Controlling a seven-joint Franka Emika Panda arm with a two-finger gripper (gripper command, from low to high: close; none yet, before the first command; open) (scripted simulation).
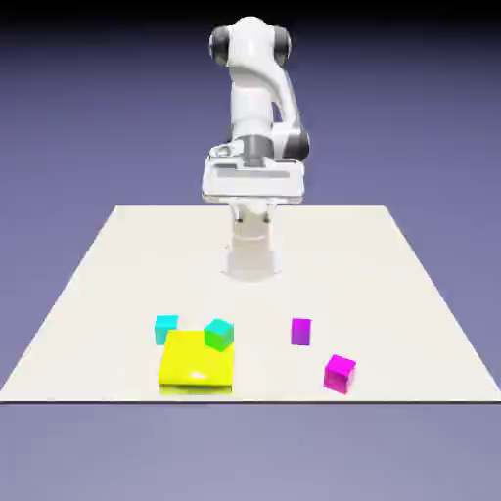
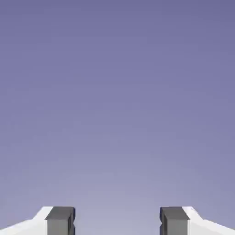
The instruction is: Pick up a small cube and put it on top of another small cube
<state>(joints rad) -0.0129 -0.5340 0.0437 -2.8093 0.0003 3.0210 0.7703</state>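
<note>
Two grey fingers (image 2: 60, 220) gape wide, gripping nothing, while the small plain violet-purple cube (image 1: 300, 331) sits alone on the pale worktop (image 1: 117, 264), open room around it, near the front edge.

- On the table (image 1: 117, 284), the flat block (image 1: 197, 360) lies near the front edge, toward the exterior view's left.
- One cube (image 1: 166, 329) sits just behind its left corner.
- Another cube (image 1: 219, 335) rests on its rear right corner.
- The small cube (image 1: 300, 331) lies well to its right.
- A further cube (image 1: 340, 374) lies farther right, nearer the front edge.
</note>
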